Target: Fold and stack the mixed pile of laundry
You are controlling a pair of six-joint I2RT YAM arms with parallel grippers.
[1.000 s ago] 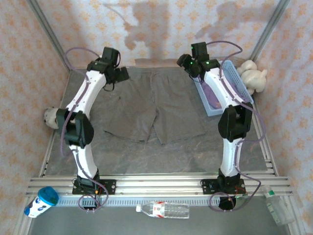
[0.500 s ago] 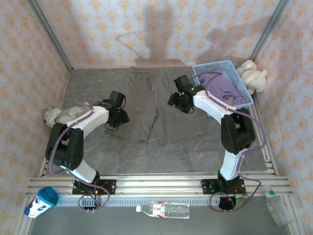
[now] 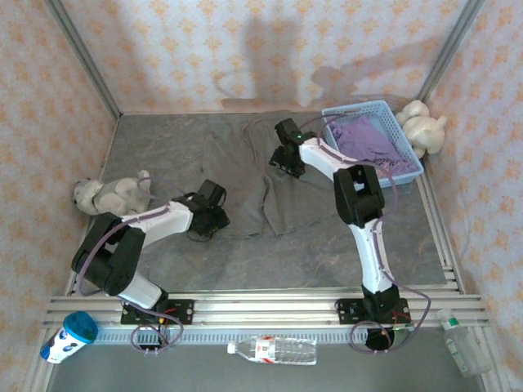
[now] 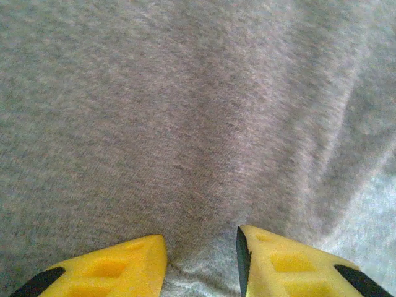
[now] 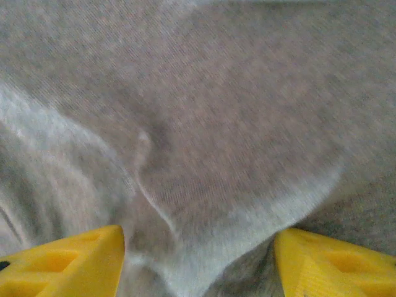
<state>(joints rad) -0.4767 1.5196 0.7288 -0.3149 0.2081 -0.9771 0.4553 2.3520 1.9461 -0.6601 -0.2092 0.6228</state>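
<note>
The grey-olive garment (image 3: 270, 188), a pair of shorts, lies rumpled on the table's middle. My left gripper (image 3: 214, 214) presses down on its left leg edge. Its yellow fingers (image 4: 124, 266) stand a narrow gap apart with a pucker of the grey cloth (image 4: 198, 154) between them, not clamped. My right gripper (image 3: 286, 155) sits over the upper part of the right leg. Its fingers (image 5: 68, 260) are spread wide, open over a pale hem fold of the garment (image 5: 235, 223). The lavender-purple T-shirt (image 3: 365, 140) lies crumpled in the light blue basket (image 3: 413, 169) at the back right.
One plush toy (image 3: 106, 194) lies at the left, close to my left arm. Another plush toy (image 3: 423, 126) sits to the right of the basket. Beyond the table's front rail are a water bottle (image 3: 274, 350) and a blue-lidded cup (image 3: 69, 336).
Both arms swung down from the back onto the shorts. The left gripper slid right and nearer, the right gripper went back and left. The shorts went from flat to narrower and bunched at the waistband.
</note>
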